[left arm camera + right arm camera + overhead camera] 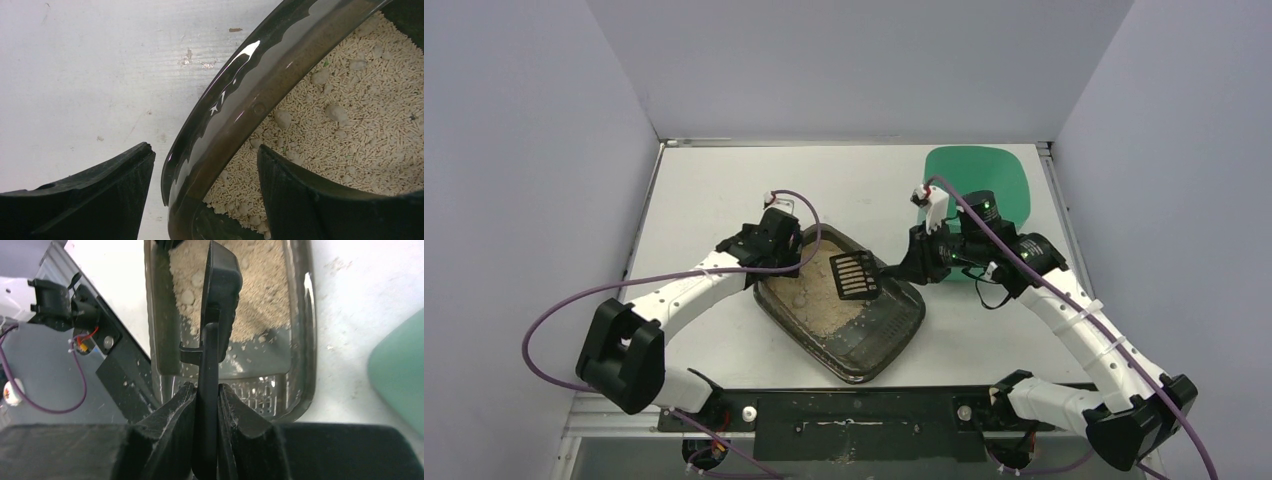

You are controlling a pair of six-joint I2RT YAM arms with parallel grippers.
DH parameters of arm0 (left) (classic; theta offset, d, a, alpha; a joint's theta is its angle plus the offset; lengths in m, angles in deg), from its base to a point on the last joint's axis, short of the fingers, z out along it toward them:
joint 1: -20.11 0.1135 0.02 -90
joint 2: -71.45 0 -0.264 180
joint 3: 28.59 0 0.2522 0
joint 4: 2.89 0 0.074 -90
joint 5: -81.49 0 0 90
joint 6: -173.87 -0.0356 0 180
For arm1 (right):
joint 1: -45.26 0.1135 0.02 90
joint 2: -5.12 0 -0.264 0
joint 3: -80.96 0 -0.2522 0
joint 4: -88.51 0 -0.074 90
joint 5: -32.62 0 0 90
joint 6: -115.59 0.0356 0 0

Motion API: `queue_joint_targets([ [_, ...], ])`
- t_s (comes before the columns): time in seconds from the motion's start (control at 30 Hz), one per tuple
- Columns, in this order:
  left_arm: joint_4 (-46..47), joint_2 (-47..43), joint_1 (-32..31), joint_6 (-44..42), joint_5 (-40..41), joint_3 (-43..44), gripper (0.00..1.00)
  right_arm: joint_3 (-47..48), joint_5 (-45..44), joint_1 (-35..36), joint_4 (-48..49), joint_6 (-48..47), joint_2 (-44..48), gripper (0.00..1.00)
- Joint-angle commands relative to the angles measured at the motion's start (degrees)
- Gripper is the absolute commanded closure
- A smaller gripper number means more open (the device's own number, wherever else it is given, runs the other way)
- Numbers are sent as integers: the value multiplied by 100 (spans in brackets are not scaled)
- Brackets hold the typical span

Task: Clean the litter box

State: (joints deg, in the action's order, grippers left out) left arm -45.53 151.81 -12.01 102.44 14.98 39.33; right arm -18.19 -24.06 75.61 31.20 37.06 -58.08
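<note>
**Task object.** The litter box (892,338), a shallow dark grey-black rectangular plastic tray with rounded corners and a wide glossy rim, lies on the white table (714,190) between the two arms. It sits diagonally, with one short end pointing far-left and the other near-right. The beige sandy granules (819,300) are heaped toward the far-left end. The near-right end shows mostly bare tray floor. The left wrist view shows the litter as small pellets with several rounded lumps among them (336,112).

**Left arm.** The left gripper (781,258) is at the far-left corner of the litter box. In the left wrist view its jaws stand apart (204,150) and straddle the curved rim (240,100). One finger (100,200) is outside the box, over the table. The other finger (310,200) is inside, over the granules. A gap shows between each fingertip and the rim, so nothing is gripped.

**Right arm.** The right gripper (906,268) is at the right-hand long side of the litter box. Its jaws are clamped on the thin handle of the small black slotted plastic scoop (854,275). The right wrist view shows the handle pinched between both pads (206,390), with the scoop (220,285) edge-on and extending away over the box. The scoop head is over the granules near the middle of the tray. Whether it touches them cannot be determined.

**Other items.** The taller mint-green plastic bin (984,180) stands at the far right of the table, behind the right gripper and clear of the litter box rim (300,340).
</note>
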Motion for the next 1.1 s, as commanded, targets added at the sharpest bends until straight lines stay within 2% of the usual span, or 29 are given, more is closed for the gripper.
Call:
queue_joint_targets([
  [0.0,-55,120,39,68,-19,302,31,-246,487,6,-15,189,-49,100],
  [0.23,-245,239,39,68,160,389,51,-759,356,103,378,733,-177,100],
  [0.33,-326,194,39,39,211,442,64,-842,220,170,526,900,-242,100],
  [0.47,-443,91,39,11,249,453,74,-726,-137,217,375,1016,-393,100],
  [0.6,-460,-81,32,17,233,407,91,-610,-355,282,233,1117,-576,100],
  [0.7,-493,-257,30,24,243,375,98,-467,-799,281,-14,1145,-708,100],
  [0.93,-366,-797,-222,-86,266,281,100,-164,-1013,303,-112,1232,-1048,100],
  [1.07,-367,-1011,-577,-159,671,242,100,11,-1132,348,-221,1262,-1253,100],
])
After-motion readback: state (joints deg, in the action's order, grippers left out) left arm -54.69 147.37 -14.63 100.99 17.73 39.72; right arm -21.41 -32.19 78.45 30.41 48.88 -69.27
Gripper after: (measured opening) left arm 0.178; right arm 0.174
